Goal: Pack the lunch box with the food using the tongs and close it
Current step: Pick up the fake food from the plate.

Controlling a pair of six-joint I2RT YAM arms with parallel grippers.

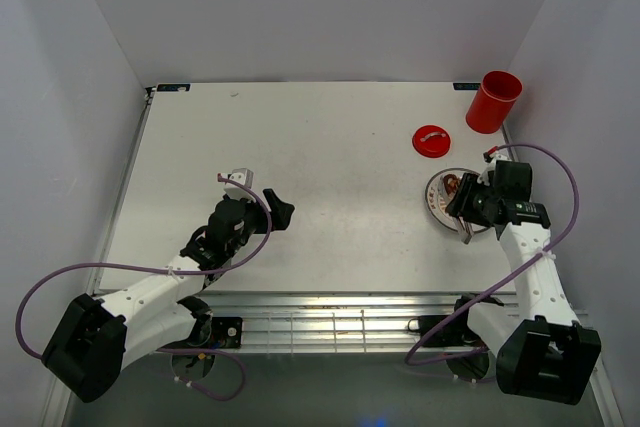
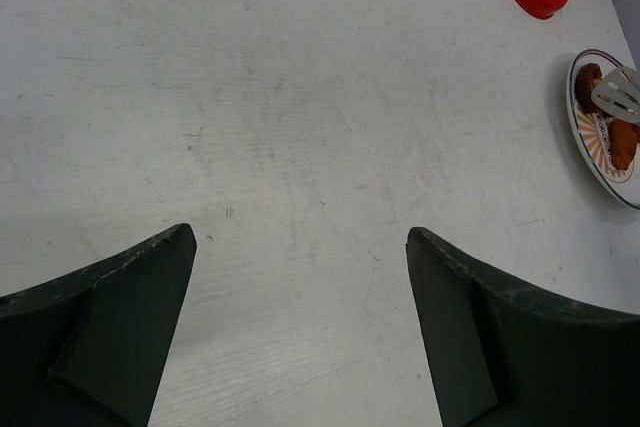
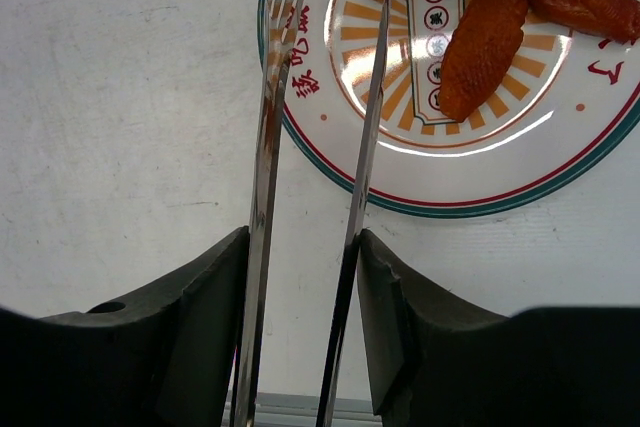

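Right fingers pinch the tongs above the plate; left fingers hang spread wide. A skewed squeeze could flick the food onto the tabletop.

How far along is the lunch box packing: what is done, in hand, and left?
Done: lid lies off beside the open lunch box; the right end effector grips the tongs. In hand: tong tips reach over the plate toward the food. Left: moving the pieces, then closing. The left end effector hangs open, idle.
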